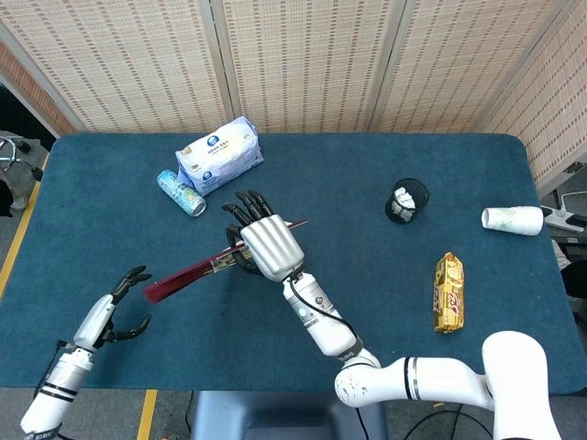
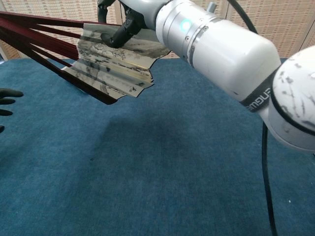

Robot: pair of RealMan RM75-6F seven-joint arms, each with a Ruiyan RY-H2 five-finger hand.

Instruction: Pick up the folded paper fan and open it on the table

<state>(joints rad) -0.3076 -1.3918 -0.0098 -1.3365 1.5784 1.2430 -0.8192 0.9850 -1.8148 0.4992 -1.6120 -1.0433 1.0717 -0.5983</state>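
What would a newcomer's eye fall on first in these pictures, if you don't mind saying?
Most striking is the paper fan, partly spread and lifted off the table, gripped by the right hand near the middle of the scene. At the front left corner the left hand reaches toward the fan's red ribs, fingers apart, holding nothing.

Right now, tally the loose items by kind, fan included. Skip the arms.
Paper fan: 1, held by the right robot hand
Tissue pack: 1
Drink can: 1
Mesh cup: 1
Paper cup: 1, on its side
Snack packet: 1
Total: 6
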